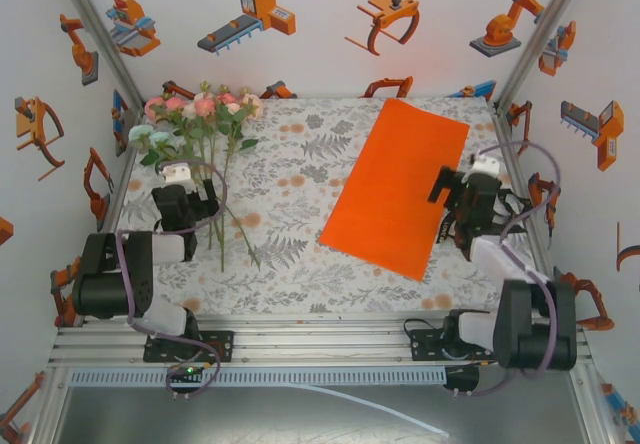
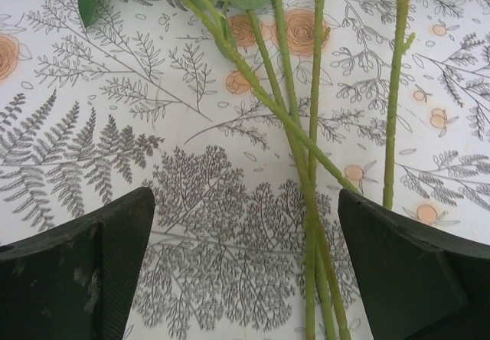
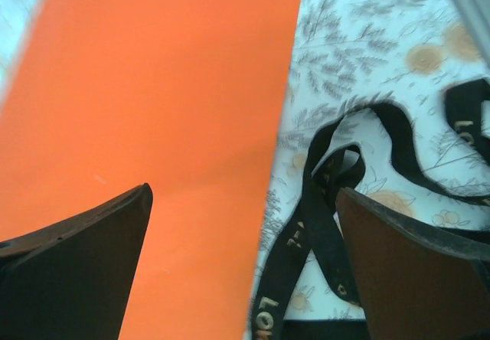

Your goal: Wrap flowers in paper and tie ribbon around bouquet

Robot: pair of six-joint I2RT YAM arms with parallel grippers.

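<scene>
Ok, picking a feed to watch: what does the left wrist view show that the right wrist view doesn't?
Left wrist: green flower stems crossing under the open left gripper. Right wrist: the orange paper with the looped black ribbon beside it, under the open right gripper. Both: the fern-print tablecloth.

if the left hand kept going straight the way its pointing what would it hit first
Probably the stems of the flowers, lying between the fingers of the open left hand, nearer one finger, with the tablecloth just beneath. Depth is hard to judge.
</scene>
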